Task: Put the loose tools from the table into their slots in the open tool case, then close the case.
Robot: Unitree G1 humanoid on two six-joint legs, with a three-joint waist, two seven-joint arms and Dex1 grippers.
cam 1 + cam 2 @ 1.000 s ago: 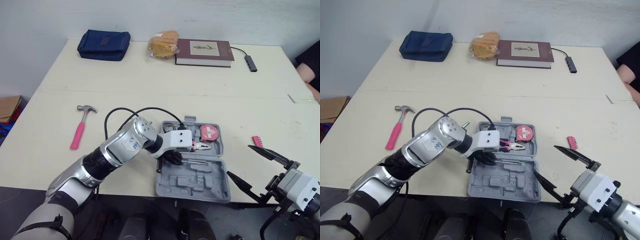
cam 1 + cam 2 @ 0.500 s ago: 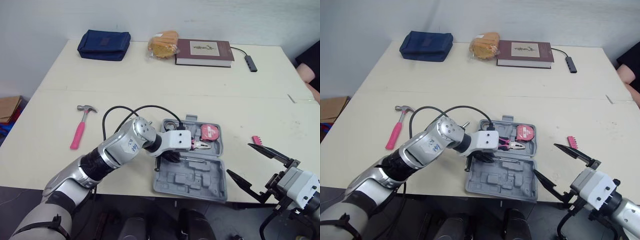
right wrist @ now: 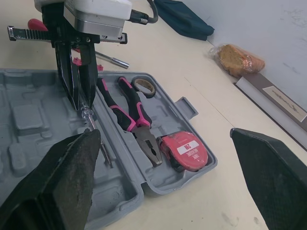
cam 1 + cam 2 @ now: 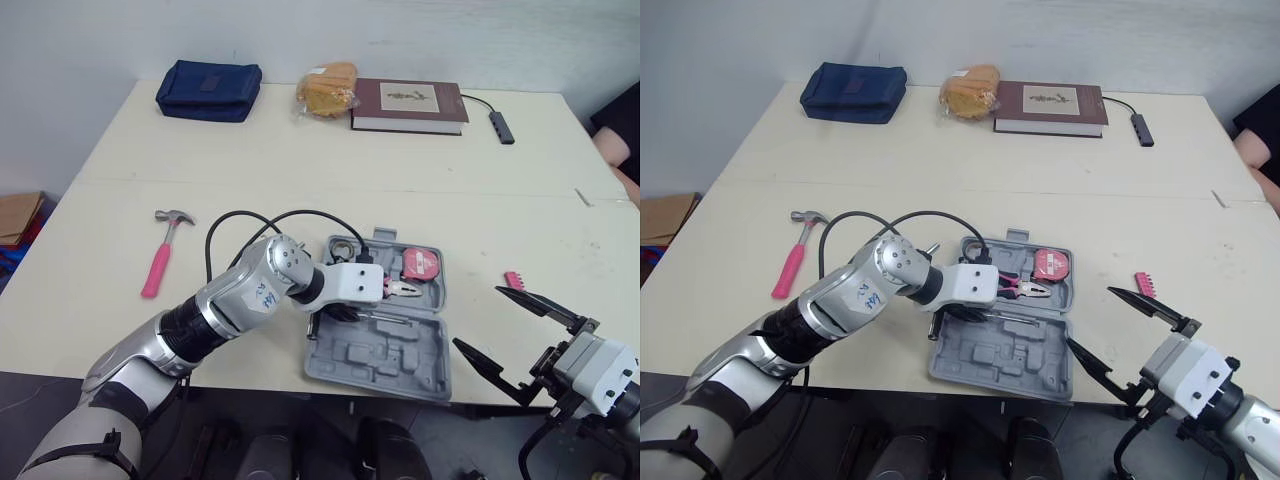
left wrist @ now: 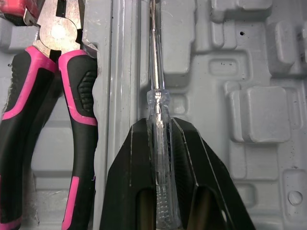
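Holds the screwdriver (image 5: 154, 96) pinched in the left end effector (image 5: 158, 123), shaft along a groove of the open tool case (image 4: 380, 352) at the bench's (image 4: 300, 150) front edge (pliers (image 5: 62, 96) just beside). Best to press it flat, shaft aligned, before releasing. Carries the right end effector (image 4: 478, 318) wide open.

— Any lettering you can actually read?

— None for certain. The red round tape measure (image 3: 188, 151) in the case has a white label (image 3: 184, 147) with dark print, possibly a digit and a letter, too small to tell.

— And the far end of the table?

— The maroon hardcover book (image 4: 409, 104) has a cream panel (image 4: 408, 94) on its cover with dark marks, illegible.
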